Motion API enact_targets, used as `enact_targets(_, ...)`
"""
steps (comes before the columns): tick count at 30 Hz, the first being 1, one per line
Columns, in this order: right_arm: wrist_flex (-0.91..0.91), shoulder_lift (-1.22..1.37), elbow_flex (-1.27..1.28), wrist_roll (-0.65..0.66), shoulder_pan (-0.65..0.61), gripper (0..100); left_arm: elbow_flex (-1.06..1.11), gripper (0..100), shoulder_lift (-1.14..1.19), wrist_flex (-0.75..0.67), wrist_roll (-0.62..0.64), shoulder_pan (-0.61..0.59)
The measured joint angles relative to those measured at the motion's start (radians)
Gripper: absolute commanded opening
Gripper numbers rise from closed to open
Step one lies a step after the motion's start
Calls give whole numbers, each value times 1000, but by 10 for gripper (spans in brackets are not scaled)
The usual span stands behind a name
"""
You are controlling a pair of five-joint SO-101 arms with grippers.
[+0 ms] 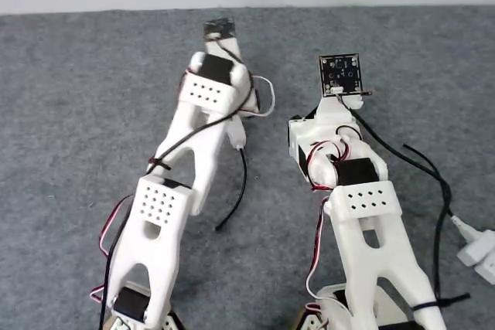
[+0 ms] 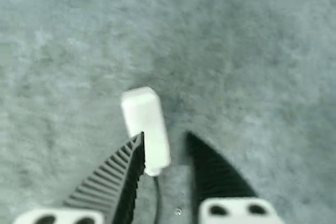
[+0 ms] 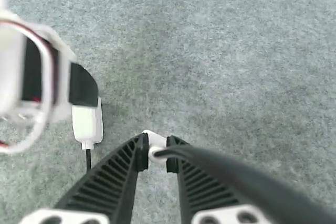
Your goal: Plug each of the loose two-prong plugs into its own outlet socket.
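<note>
Left hand [image 2: 164,139] is half open, a white plug [image 2: 145,129] lying on the carpet below the fingers and pointing straight ahead; right hand [image 3: 156,141] is pinching the other plug [image 3: 152,139], and the likely sockets [image 1: 478,249] sit off to its side.

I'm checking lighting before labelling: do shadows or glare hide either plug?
High view: even light, no glare on the carpet. Left wrist view: the left plug is clearly lit, a small shadow beside it. Right wrist view: no glare; the right gripper, not shadow, covers most of the right plug.
</note>
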Motion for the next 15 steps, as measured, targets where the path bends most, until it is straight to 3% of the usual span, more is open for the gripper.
enact_targets(15,0,0,0,0,0,8,-49,14,124,-94,-2,28)
